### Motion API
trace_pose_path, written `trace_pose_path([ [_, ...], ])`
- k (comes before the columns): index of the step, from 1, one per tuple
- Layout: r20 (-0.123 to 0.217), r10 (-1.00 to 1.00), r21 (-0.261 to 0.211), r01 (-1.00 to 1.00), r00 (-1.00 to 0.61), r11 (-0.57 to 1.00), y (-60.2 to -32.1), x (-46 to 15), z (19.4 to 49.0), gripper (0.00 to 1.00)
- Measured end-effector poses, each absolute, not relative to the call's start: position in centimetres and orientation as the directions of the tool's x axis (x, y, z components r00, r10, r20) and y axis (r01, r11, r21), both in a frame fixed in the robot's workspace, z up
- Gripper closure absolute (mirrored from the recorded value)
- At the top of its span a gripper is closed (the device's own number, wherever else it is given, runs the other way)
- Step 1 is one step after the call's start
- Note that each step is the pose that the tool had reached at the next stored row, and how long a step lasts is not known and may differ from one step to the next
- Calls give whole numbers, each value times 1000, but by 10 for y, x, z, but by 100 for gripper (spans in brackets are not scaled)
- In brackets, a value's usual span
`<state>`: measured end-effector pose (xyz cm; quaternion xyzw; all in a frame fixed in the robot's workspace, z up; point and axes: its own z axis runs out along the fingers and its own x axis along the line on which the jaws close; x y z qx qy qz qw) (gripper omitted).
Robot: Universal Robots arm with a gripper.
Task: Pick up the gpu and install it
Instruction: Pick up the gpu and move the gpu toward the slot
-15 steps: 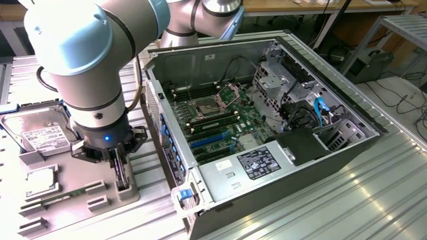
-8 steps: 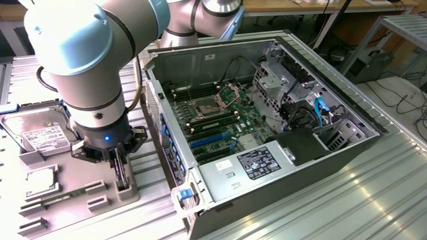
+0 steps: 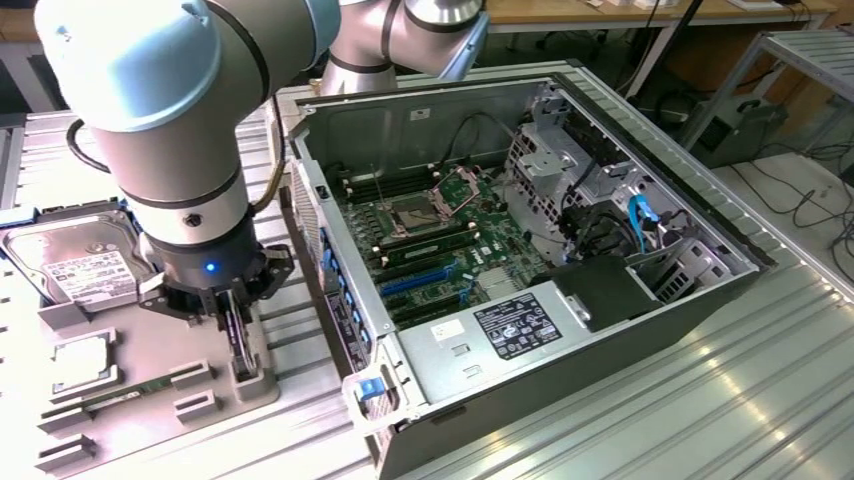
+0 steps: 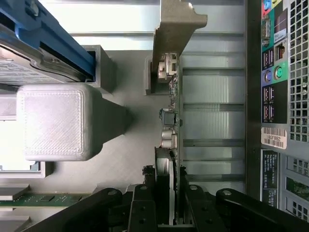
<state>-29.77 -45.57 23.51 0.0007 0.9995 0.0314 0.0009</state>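
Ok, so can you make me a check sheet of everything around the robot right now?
Surface: ribbed metal table carrying a grey parts tray.
Job's things: gpu standing on edge in its tray slot; open computer case beside the tray.
Clutter: hard drive and memory stick on the tray.
Grippers: gripper over the tray, jaws shut on the gpu.
Cables: blue cable inside the case.
Surroundings: loose cables on the floor.
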Motion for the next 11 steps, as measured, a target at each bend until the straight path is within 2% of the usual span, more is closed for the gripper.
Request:
trace_pose_path([
  [5, -2, 1, 63, 1, -1000, 998, -456, -298, 264, 73],
  [11, -2, 1, 63, 1, -1000, 998, -456, -298, 281, 73],
])
